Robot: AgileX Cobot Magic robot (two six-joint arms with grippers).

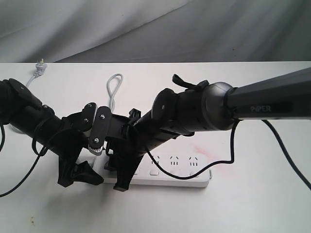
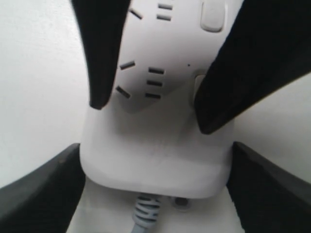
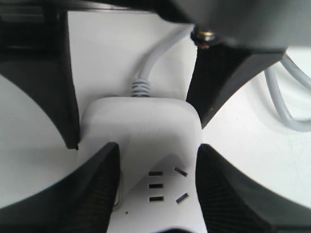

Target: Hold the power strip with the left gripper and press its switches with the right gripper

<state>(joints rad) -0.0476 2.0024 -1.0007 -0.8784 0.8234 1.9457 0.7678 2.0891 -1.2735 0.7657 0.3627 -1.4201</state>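
Your left gripper, a black two-fingered claw, is clamped across the long white rounded plastic power strip at its cord end, one finger against each long side. Your right gripper, the other black claw, is about half open and holds nothing. It straddles the first socket group beside the small white square switches; whether it touches one, I cannot tell. The strip lies flat on the white table. Expect it to be stiff, light and slick, likely to skid under a press. Grip its sides, clear of the buttons and the grey cord.
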